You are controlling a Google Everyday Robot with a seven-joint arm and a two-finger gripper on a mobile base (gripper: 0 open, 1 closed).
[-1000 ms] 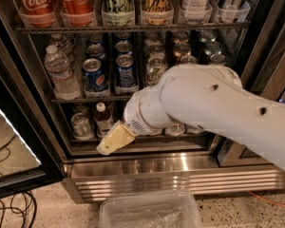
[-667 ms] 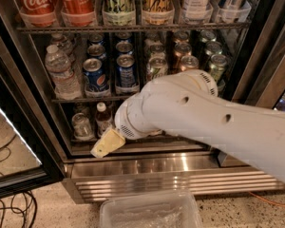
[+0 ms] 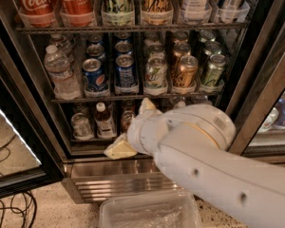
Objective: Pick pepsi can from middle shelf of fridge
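In the fridge (image 3: 109, 186) I count, from the left, two red "Coca-Cola" cans (image 3: 52, 1) up top. The middle shelf (image 3: 85, 99) carries one water bottle (image 3: 61, 75) in front, then five front-row cans: two blue, one pale green, one gold, one green. The logo can (image 3: 92, 73) shows a round red-white mark. The pepsi can (image 3: 126, 71) stands just at its 3 o'clock. My gripper (image 3: 133, 127) hangs at the pepsi can's 6 o'clock, below that shelf, jaws spread wide and holding nothing.
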